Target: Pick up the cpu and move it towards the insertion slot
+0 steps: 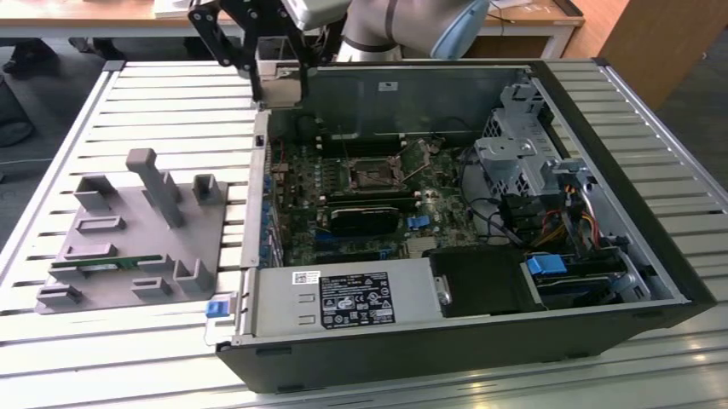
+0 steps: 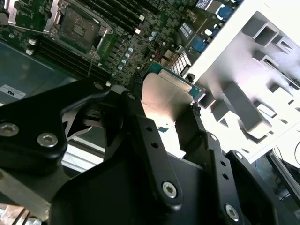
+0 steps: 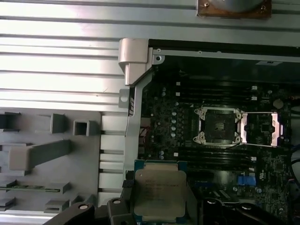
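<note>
Tool [image 2: 171,119] fingers clamp the cpu [image 3: 160,190] by its edges and hold it above the computer case [image 1: 637,256], short of the insertion slot [image 3: 218,124], so the carry step is underway and calls for squaring chip over socket.

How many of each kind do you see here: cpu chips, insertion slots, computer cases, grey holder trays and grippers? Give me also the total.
cpu, held in the gripper: 1
insertion slot, on the circuit board: 1
computer case, lying open: 1
grey holder tray, beside the case: 1
gripper: 1
Total: 5
</note>
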Tool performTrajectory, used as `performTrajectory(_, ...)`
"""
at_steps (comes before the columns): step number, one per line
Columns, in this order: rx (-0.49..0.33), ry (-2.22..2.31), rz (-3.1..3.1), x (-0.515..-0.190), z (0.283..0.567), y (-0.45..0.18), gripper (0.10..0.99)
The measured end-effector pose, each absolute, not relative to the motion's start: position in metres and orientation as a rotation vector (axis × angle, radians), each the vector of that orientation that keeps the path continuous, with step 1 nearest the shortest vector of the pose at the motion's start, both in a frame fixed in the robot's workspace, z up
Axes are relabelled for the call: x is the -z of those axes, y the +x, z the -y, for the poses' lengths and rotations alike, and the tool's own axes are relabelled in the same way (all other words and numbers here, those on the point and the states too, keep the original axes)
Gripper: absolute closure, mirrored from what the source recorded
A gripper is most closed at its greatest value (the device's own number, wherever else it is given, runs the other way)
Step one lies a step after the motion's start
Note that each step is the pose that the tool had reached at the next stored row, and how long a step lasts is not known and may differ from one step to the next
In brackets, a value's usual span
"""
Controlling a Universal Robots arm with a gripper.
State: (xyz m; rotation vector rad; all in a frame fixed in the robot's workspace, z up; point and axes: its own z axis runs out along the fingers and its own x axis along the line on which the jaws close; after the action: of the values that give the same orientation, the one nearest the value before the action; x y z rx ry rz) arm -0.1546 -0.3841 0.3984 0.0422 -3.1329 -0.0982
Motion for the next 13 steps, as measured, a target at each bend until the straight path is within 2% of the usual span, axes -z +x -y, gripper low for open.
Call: performTrajectory(13, 0.098, 0.042, 3.133, -0.398, 0.367, -0.133, 0.557)
